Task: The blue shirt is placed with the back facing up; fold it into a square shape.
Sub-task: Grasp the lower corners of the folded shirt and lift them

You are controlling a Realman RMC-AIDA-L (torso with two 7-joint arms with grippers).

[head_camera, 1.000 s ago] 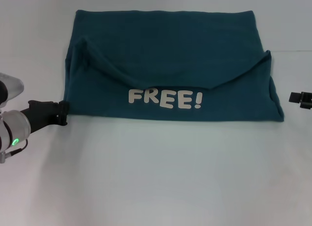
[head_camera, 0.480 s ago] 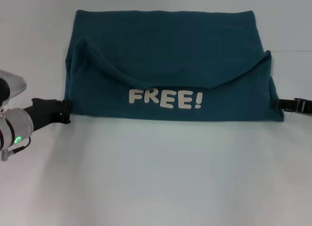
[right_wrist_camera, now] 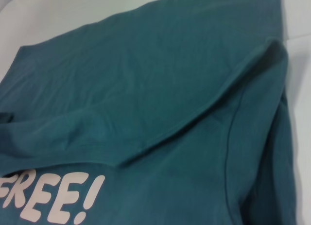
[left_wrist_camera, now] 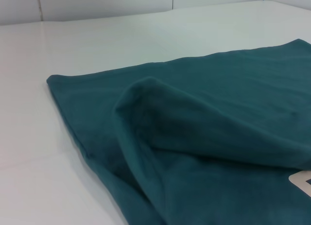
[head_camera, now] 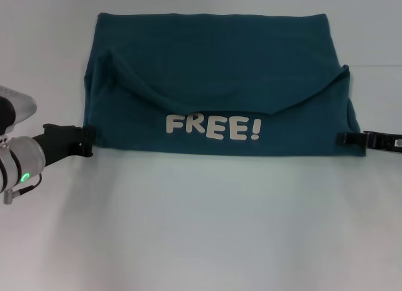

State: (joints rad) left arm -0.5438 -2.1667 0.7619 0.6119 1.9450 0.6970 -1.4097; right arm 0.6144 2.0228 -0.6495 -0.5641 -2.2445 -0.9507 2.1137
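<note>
We see the shirt [head_camera: 220,83] folded on the bench [head_camera: 201,228]; left claw [head_camera: 86,142] lower-left corner, right claw [head_camera: 349,139] lower-right; grip, we can't tell.

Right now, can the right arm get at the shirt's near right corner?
Probably yes. The right claw lies low on the table with its tip already at the near right corner of the blue shirt, and nothing stands between them.
</note>
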